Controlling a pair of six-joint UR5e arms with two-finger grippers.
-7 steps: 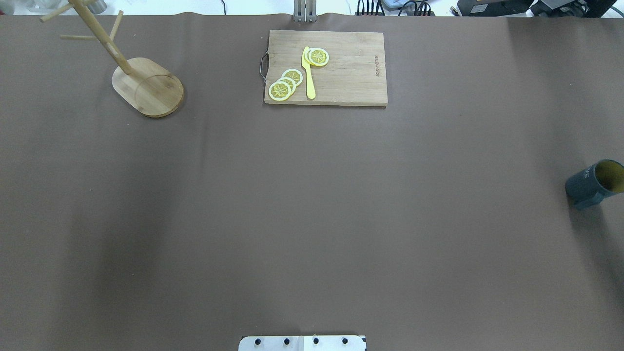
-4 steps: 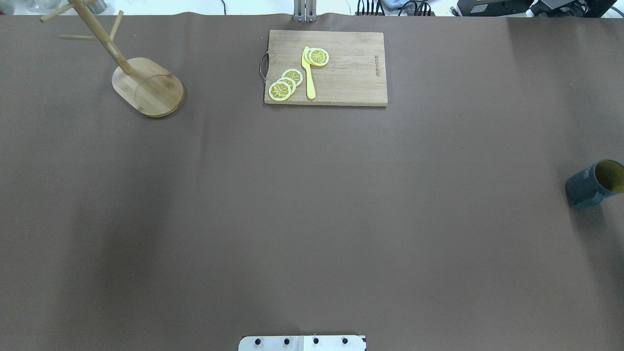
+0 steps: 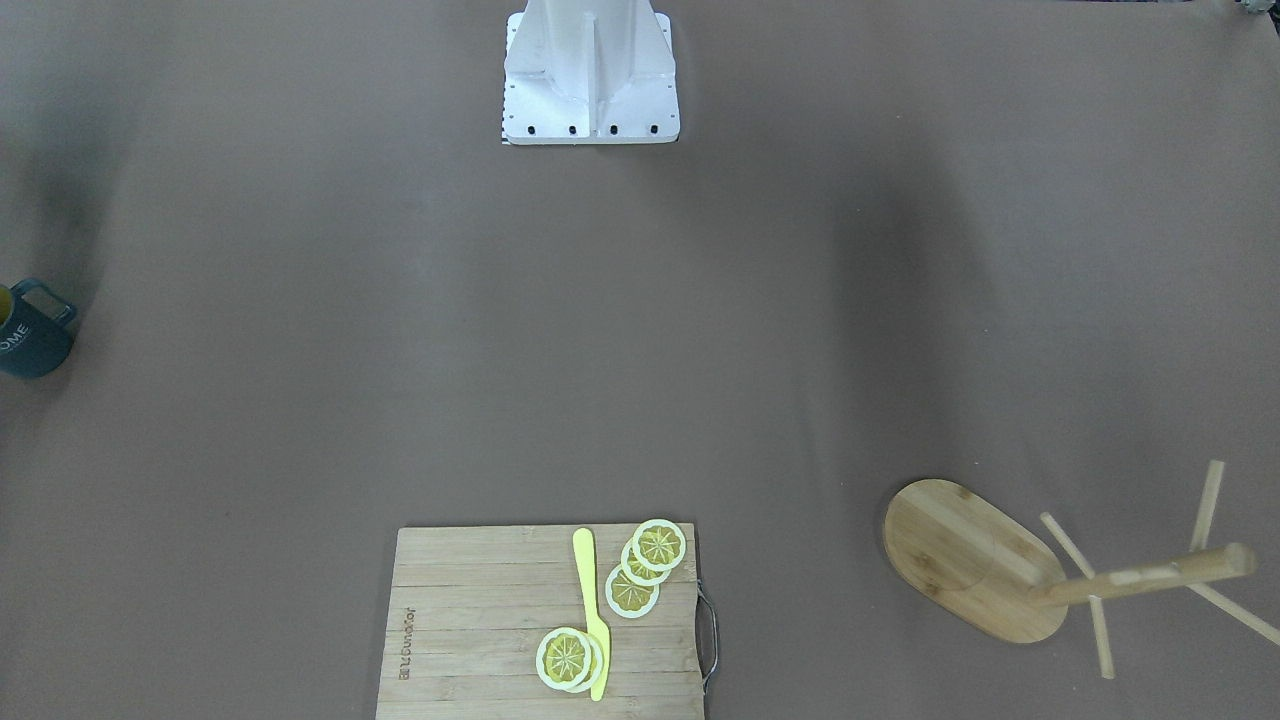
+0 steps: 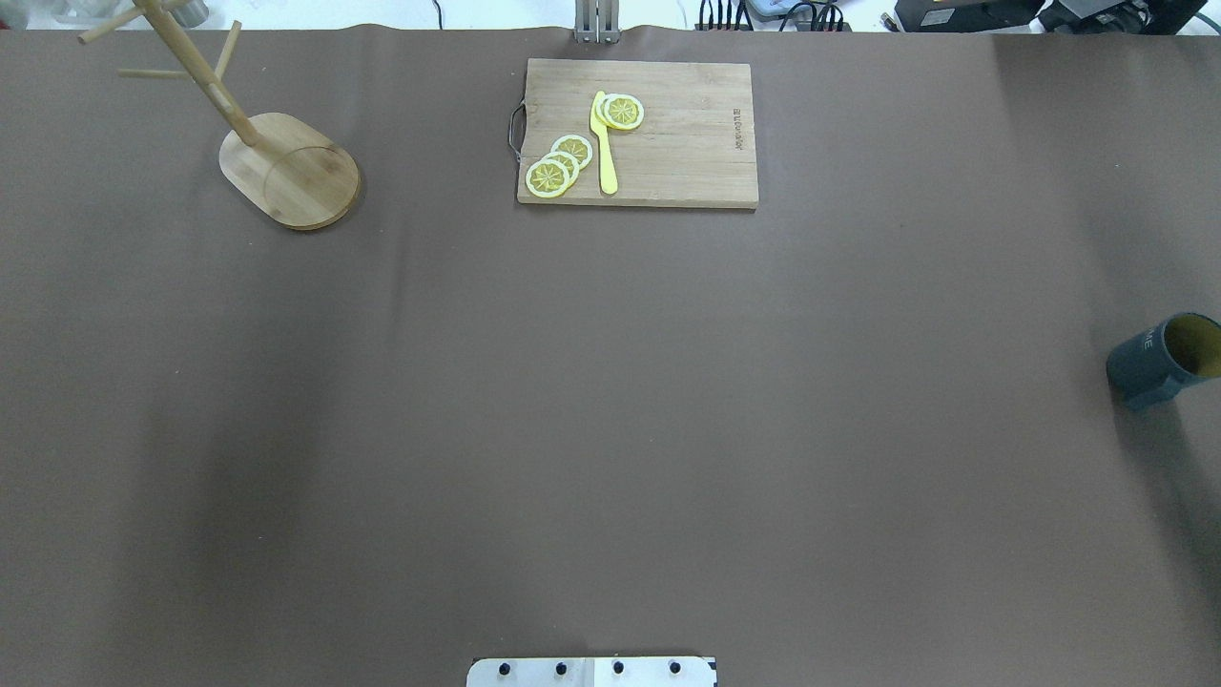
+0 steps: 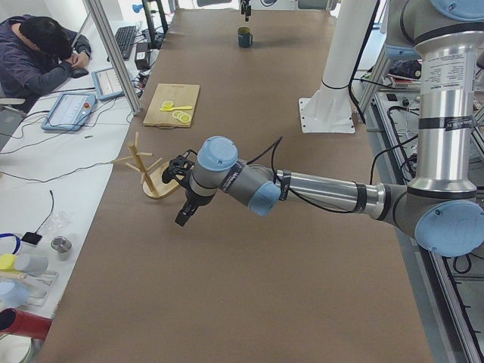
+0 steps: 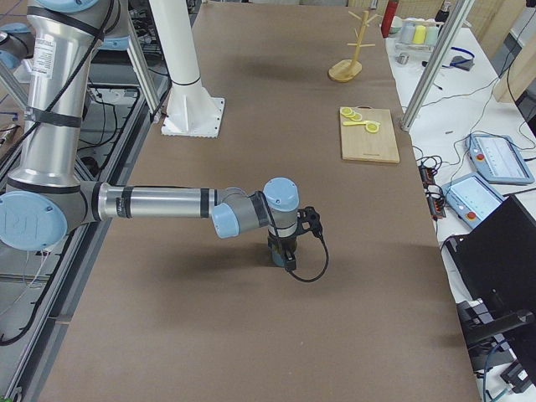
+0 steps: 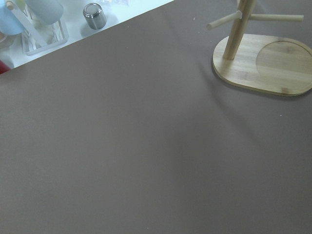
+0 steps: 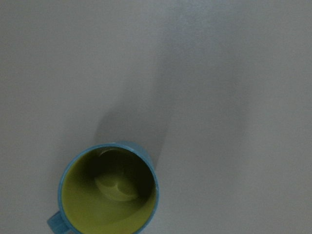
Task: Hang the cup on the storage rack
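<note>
1. Beside the left gripper [image 5: 183, 218], which hangs well above the table [image 4: 610, 429], stands the storage rack [image 5: 151, 175]. It is upright on its oval base and every peg is empty. Only one side view shows this gripper, and it is wide open.
2. Farther out from both grippers, midway along the table's far edge, a cutting board [image 4: 668, 143] carries lemon slices [image 4: 558, 164] and a yellow knife [image 4: 604, 143], none of them part of the job.
3. Directly beneath the right gripper [image 6: 285, 255] sits the cup [image 8: 109, 195], upright on the table with its yellow inside facing the wrist camera. This gripper is wide open too.
4. The step in hand appears to be the approach for pickup, and the cup is not yet lifted. The next move likely calls for a short descent and a firm hold that leaves the handle free. A long carry follows, since the rack stands well apart from the right gripper, so a hand-over may be needed.
</note>
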